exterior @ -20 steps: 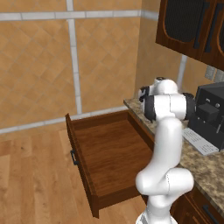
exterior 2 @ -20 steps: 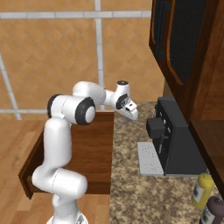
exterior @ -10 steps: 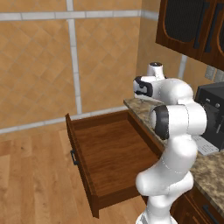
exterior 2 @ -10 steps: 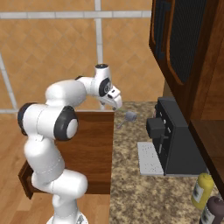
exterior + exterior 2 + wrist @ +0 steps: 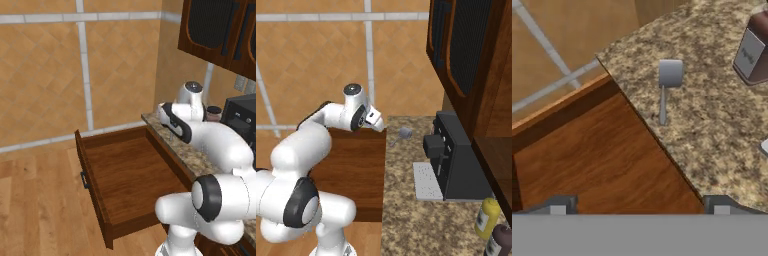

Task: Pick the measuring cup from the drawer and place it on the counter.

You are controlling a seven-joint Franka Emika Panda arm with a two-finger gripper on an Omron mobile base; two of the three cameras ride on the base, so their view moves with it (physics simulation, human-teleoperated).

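The measuring cup [image 5: 670, 73] lies on the speckled counter [image 5: 722, 130] near its corner, its thin handle pointing toward the drawer; in the right base view the measuring cup [image 5: 404, 133] is a small silver cup on the counter [image 5: 416, 220]. My gripper [image 5: 639, 205] is open with nothing between its fingers. It hovers over the open drawer [image 5: 597, 165], a little back from the cup. From the right base camera, the gripper [image 5: 378, 123] is above the edge where the drawer [image 5: 351, 165] meets the counter. The drawer [image 5: 125, 175] shows a bare wooden floor.
A black coffee machine [image 5: 456, 155] with a white tray [image 5: 428, 181] stands on the counter beyond the cup. A dark-lidded jar [image 5: 752, 55] sits near it. A yellow bottle [image 5: 487, 217] and a dark bottle [image 5: 498, 240] are at the near right. Dark upper cabinets [image 5: 466, 45] hang overhead.
The gripper has drawn back from over the counter toward the drawer. The cup, hidden by the hand one second ago, now lies free on the counter.
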